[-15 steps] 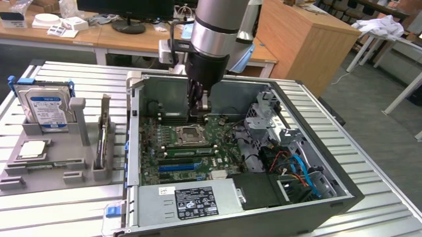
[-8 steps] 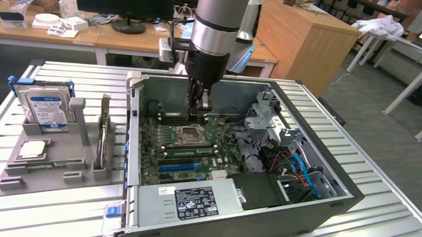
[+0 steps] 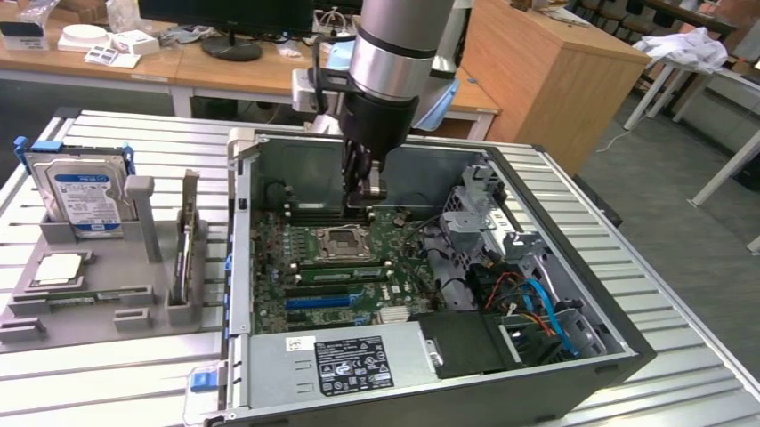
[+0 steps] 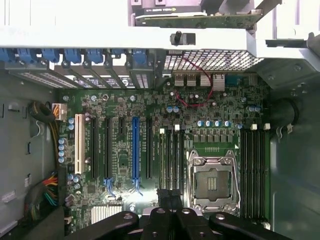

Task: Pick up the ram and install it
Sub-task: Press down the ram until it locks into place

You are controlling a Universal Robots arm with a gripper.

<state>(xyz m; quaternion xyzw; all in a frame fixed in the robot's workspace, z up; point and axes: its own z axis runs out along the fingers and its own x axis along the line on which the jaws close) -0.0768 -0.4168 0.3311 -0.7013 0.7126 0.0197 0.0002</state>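
My gripper (image 3: 363, 206) hangs inside the open computer case (image 3: 618, 342), high over the motherboard (image 3: 311, 253) beside the processor socket (image 3: 340, 240). Its fingers are shut and I see nothing held between them. In the wrist view the gripper (image 4: 169, 202) sits over the black memory slots (image 4: 172, 160) next to the socket (image 4: 212, 182). A green ram (image 3: 340, 272) with black chips stands in a slot on the near side of the socket. Another thin ram-like board (image 3: 185, 240) stands on edge in the grey rack (image 3: 84, 311) at the exterior view's left.
The rack also holds a hard drive (image 3: 81, 191) and a square silver chip (image 3: 60, 269). A power supply (image 3: 344, 360), a drive cage (image 3: 481, 209) and coloured cables (image 3: 535, 307) crowd the case. More memory slots (image 4: 254, 170) and expansion slots (image 4: 135, 147) lie on the board.
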